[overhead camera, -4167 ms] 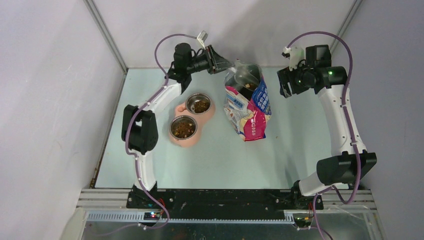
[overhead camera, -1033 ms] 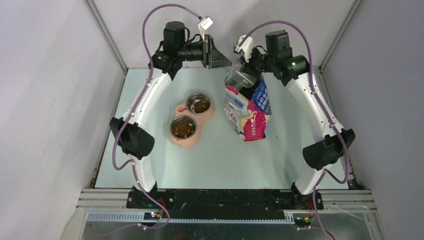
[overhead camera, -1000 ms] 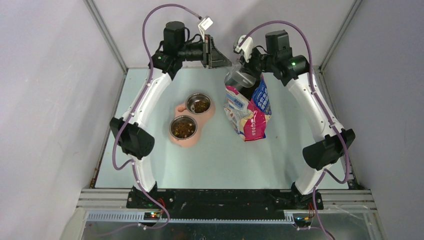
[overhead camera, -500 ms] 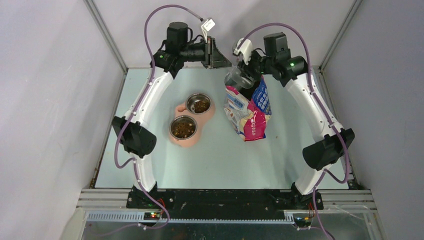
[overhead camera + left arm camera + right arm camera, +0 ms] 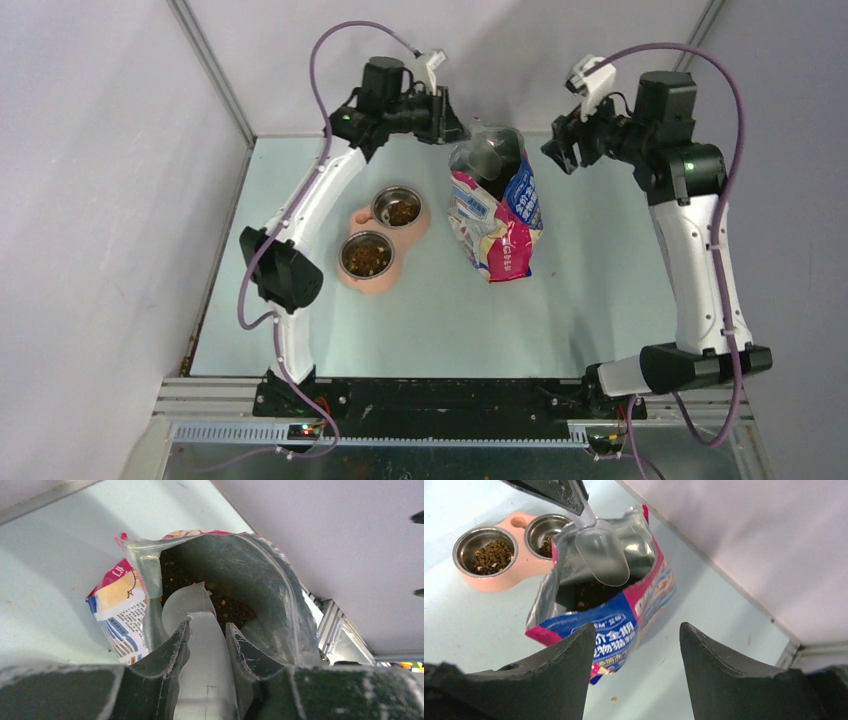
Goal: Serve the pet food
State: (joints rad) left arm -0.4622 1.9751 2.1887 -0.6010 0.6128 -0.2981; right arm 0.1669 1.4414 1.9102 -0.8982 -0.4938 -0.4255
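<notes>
The right claw (image 5: 636, 645), jaws apart, has let go of the scoop ahead, so the left claw (image 5: 207, 630), clamped on the scoop (image 5: 187, 605), must dig pet food (image 5: 232, 610) unaided.

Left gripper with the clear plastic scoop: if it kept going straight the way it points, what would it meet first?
Probably the small dark-brown kibble pellets inside the open pink-white-blue printed bag; the translucent plastic scoop in the left gripper points into its mouth, though depth is unclear.
</notes>
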